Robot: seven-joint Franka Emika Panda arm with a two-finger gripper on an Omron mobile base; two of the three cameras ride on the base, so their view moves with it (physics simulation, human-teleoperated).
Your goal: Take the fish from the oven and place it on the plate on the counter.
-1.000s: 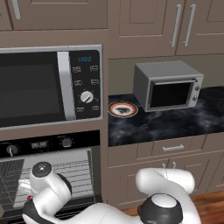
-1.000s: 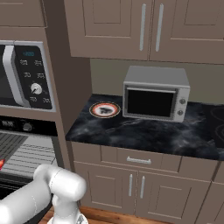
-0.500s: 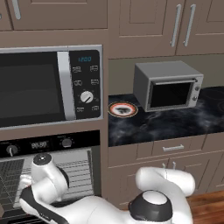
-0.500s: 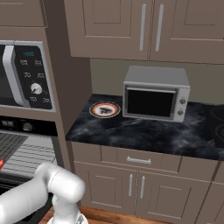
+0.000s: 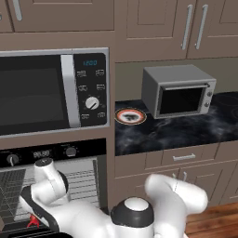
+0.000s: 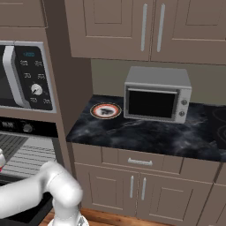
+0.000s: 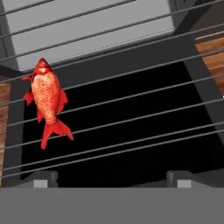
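Gripper (image 7: 111,177) hangs spread and empty over your black oven's wire rack (image 7: 131,109); the small red fish (image 7: 47,99) lies off left.

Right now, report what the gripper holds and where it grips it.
Nothing is held. The gripper is open above the oven rack, and the fish lies free on the wires off to one side.

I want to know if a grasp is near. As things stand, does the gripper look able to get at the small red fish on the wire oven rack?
Probably yes. The small red fish lies bare on the wire oven rack, nothing covering it, but off to one side of the open gripper, which would need shifting over.
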